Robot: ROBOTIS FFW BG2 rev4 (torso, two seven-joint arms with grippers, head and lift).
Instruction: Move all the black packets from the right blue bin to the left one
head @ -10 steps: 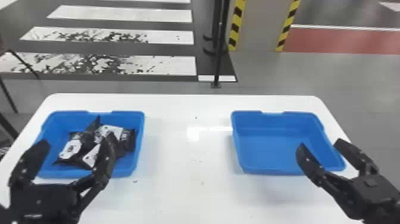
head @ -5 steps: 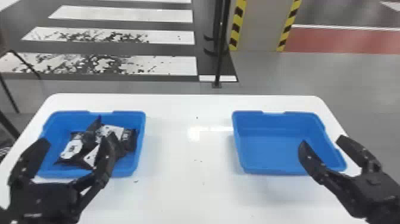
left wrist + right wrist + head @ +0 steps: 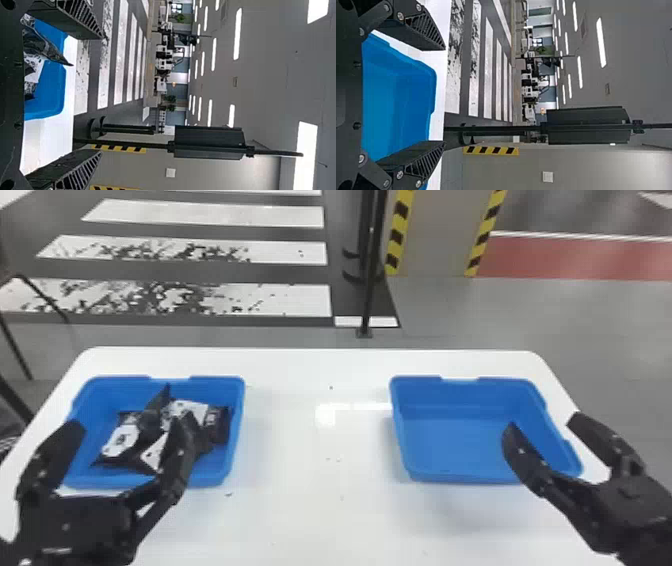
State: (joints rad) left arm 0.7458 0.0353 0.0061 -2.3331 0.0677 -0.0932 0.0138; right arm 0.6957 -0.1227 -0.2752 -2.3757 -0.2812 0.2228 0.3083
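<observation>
"How do the black packets look?"

"The crinkled black packets with white printed panels (image 3: 120, 440) lie heaped inside the left blue plastic bin (image 3: 237, 440), some overlapping. I can't tell how many there are. One dark corner pokes up from the pile in a point."

"And the grippers?"

"The black left gripper (image 3: 130, 425) hangs over the near part of that bin, fingers spread wide with a gap between them. In the head view its inner finger hides some of the heap and the near rim."

"The black right gripper (image 3: 542, 422)?"

"Wide apart too, at the outer near corner of the right blue plastic bin (image 3: 450, 435), one finger covering part of the rim."

"What's around them?"

"Both bins sit well apart on a white table (image 3: 300, 500) with rounded far corners. Beyond it stand a thin black pole (image 3: 370, 265) and a grey panel (image 3: 440, 235) edged in yellow-and-black stripes. White bands (image 3: 215, 215) cross the dark floor, some speckled black."

"Textures?"

"The bins are smooth, with notched rims and rounded corners. The tabletop is glossy and catches a bright reflection. In the wrist views, the tapering fingers show ribbed slats."
</observation>
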